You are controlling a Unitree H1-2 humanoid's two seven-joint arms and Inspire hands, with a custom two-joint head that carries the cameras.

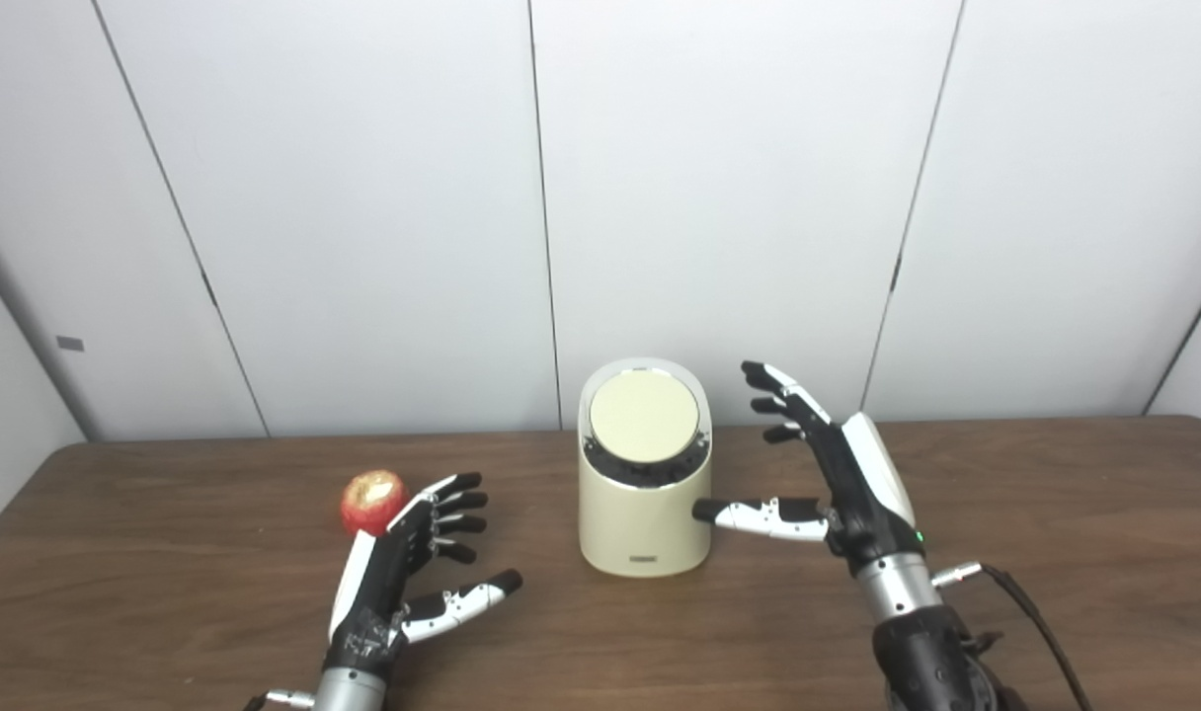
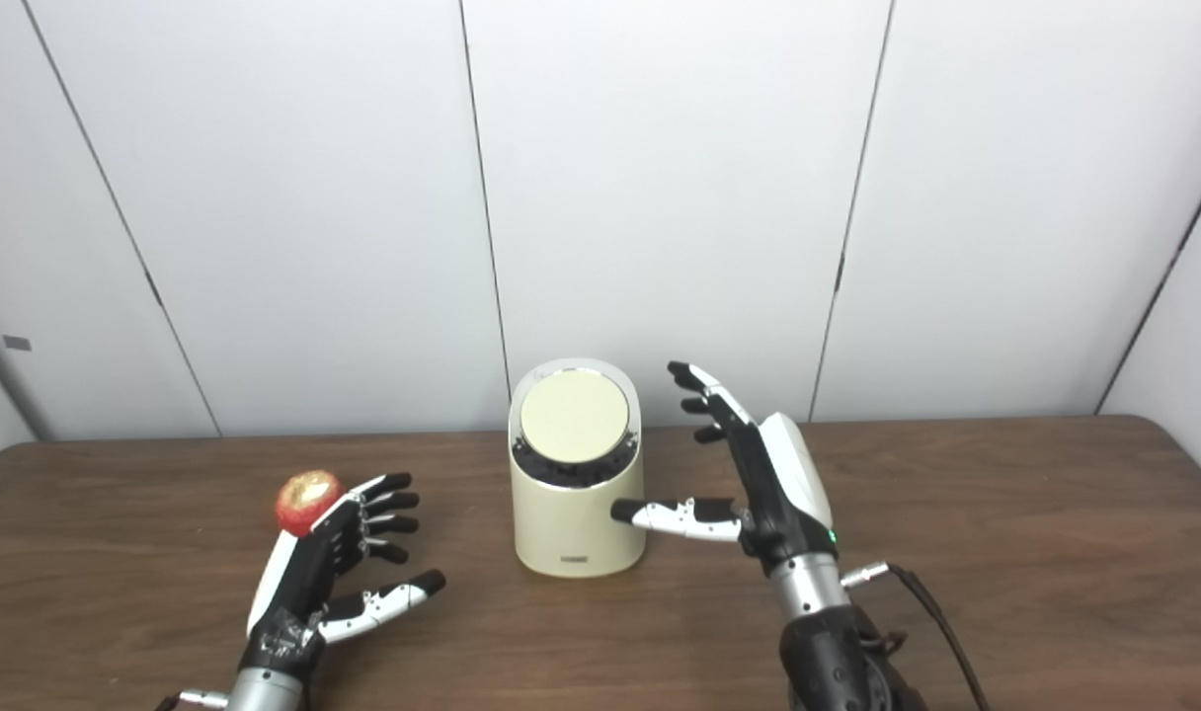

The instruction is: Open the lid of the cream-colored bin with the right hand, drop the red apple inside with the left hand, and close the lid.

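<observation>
The right robot hand [image 1: 842, 474] is released, its thumb in front of the cream-colored bin [image 1: 645, 494], probably preparing to open the closed lid [image 1: 644, 415]. The left robot hand [image 1: 403, 558] is also released and empty; the red apple [image 1: 371, 500] lies on the table [image 1: 1055, 513] just by the back of the hand, ready for grasping.

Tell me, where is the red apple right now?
The red apple sits on the table on the left side, just behind the open left hand and left of the cream-colored bin.
</observation>
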